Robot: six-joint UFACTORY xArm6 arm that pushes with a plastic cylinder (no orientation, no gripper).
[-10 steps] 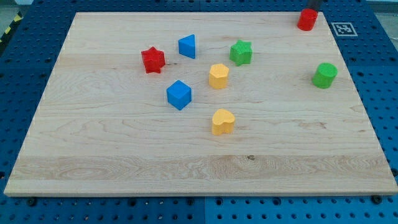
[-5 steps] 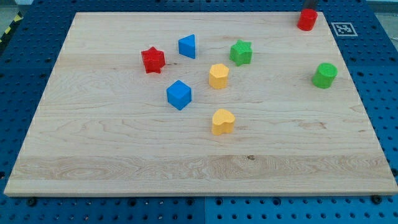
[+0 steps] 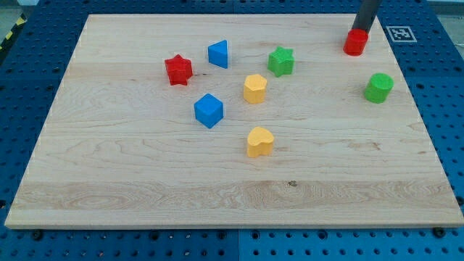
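My tip (image 3: 360,30) comes down from the view's top right and rests against the upper side of a small red block (image 3: 354,43). A green cylinder (image 3: 378,88) stands below and slightly right of that red block. Toward the left sit a green star (image 3: 280,61), a yellow block (image 3: 254,88), a blue wedge-like block (image 3: 218,54) and a red star (image 3: 177,69). A blue cube (image 3: 209,110) and a yellow heart-like block (image 3: 259,141) lie lower, near the board's middle.
The wooden board (image 3: 130,181) lies on a blue pegboard table (image 3: 442,87). A black-and-white marker tag (image 3: 399,33) sits just off the board's top right corner.
The rod has come further into view from the top, and the red block has slid down the view, away from the board's top edge.
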